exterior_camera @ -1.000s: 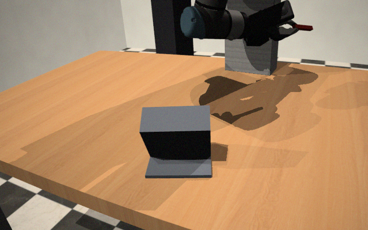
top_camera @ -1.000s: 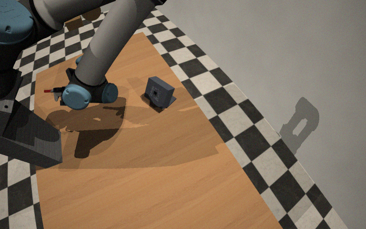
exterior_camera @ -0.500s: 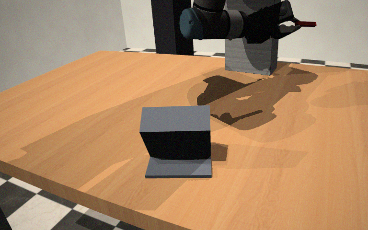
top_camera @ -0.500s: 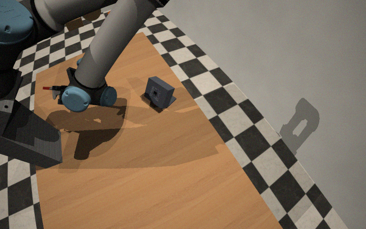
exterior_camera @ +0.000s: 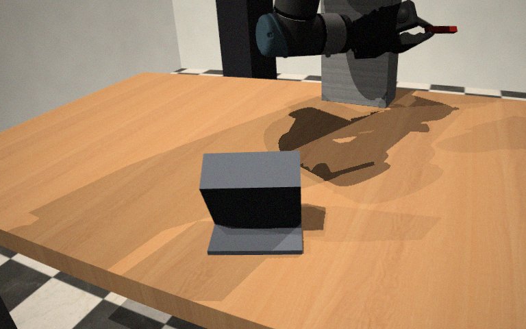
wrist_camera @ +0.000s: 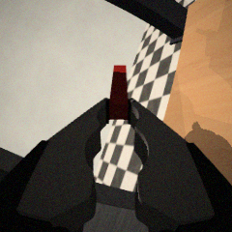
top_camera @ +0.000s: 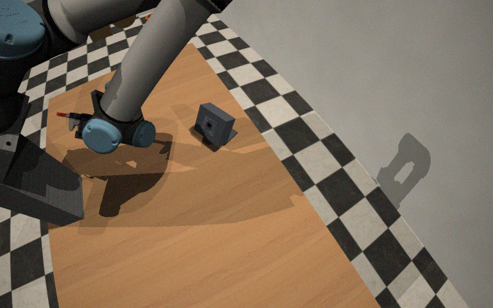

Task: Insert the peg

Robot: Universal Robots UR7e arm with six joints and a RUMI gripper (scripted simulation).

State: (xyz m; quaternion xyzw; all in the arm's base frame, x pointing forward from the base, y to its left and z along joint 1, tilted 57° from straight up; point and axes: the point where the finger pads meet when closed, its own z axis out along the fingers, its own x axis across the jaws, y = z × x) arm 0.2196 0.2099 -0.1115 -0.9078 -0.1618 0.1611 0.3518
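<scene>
My gripper (exterior_camera: pixel 422 32) is shut on the red peg (exterior_camera: pixel 441 29) and holds it level, high above the far side of the table. The peg sticks out past the fingertips, pointing away from the panel. In the top view the gripper (top_camera: pixel 70 116) and peg (top_camera: pixel 61 113) are near the table's left edge. In the wrist view the peg (wrist_camera: pixel 119 92) stands between the dark fingers. The grey sloped panel block (top_camera: pixel 214 124) with its dark square hole (top_camera: pixel 208 125) stands on the table to the right of the arm. In the exterior view only the block's back (exterior_camera: pixel 251 189) shows; the hole is hidden.
The arm's grey mounting pedestal (exterior_camera: pixel 357 79) stands at the back of the wooden table. A dark post (exterior_camera: pixel 243 38) rises behind it. Checkered floor (top_camera: pixel 341 163) surrounds the table, with a grey wall beyond.
</scene>
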